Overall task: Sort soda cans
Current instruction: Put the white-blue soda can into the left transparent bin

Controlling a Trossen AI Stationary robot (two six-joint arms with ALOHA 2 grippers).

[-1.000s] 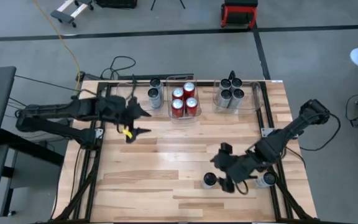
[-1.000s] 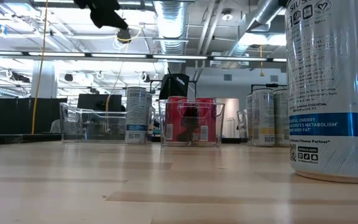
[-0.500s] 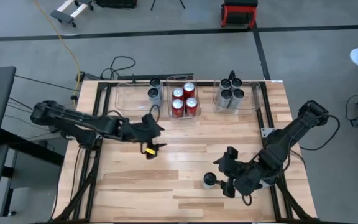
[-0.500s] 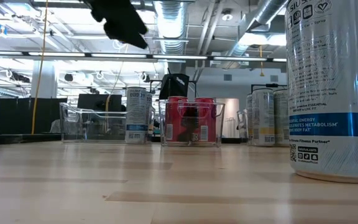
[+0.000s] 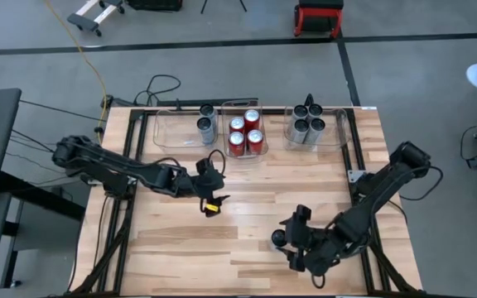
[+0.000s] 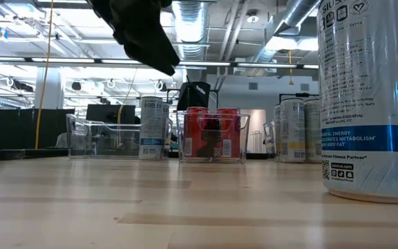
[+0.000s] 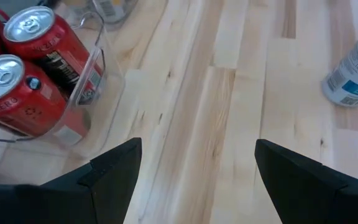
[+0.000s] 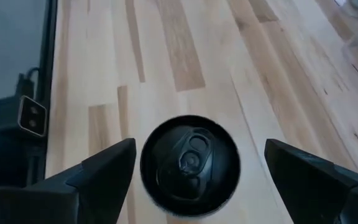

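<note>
Most cans are already sorted, I judge. Red cans (image 5: 245, 134), four of them, sit in the middle bin (image 5: 245, 156). Two silver cans (image 5: 206, 124) stand in the left bin (image 5: 166, 131), at its end next to the reds. Four dark-topped cans (image 5: 306, 127) fill the right bin (image 5: 339, 131). All three bins line the far edge of the tabletop (image 5: 247, 215).

What's left: a loose dark-topped can (image 5: 279, 240) stands on the near right part of the tabletop, well apart from the bins. In the low view one tall silver can (image 6: 368, 97) with a blue band looms close to the camera; I can't tell if it's that same one or a second loose can.

My right gripper (image 8: 191, 171) is over the loose can, fingers spread wide either side of its black lid (image 8: 190, 163), not touching it yet. In the high view the right gripper (image 5: 298, 248) sits just beside that can.

My left gripper (image 7: 194, 162) is wide and holding nothing, hovering above bare wood just in front of the middle bin, red cans at the frame edge. High view puts the left gripper (image 5: 209, 199) near mid-table.

So I'd say roughly ten are binned, with one or maybe two to go. Next: close on the loose can and carry it to the left bin.
</note>
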